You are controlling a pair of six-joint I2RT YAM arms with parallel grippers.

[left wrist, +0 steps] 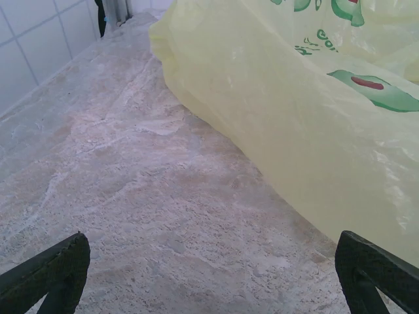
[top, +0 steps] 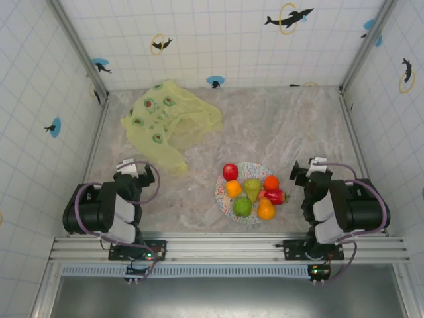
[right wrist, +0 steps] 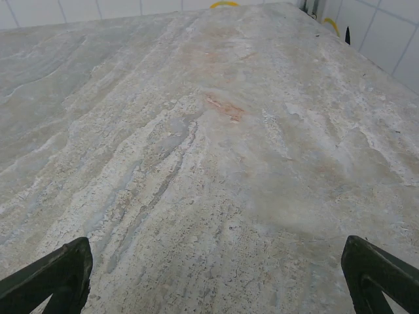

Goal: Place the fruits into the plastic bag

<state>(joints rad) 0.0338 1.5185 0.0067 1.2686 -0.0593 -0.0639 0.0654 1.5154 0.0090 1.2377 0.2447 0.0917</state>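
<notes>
Several toy fruits lie on a speckled round plate at the near middle of the table: a red apple, orange ones, a green pear, a green round one and a red strawberry-like one. The yellow-green plastic bag lies crumpled at the far left; in the left wrist view the bag rises just ahead and to the right. My left gripper stands open near the bag's near corner. My right gripper stands open right of the plate, over bare table.
Tiled walls with dolphin stickers close in the marbled table on three sides. The arm bases sit on a metal rail along the near edge.
</notes>
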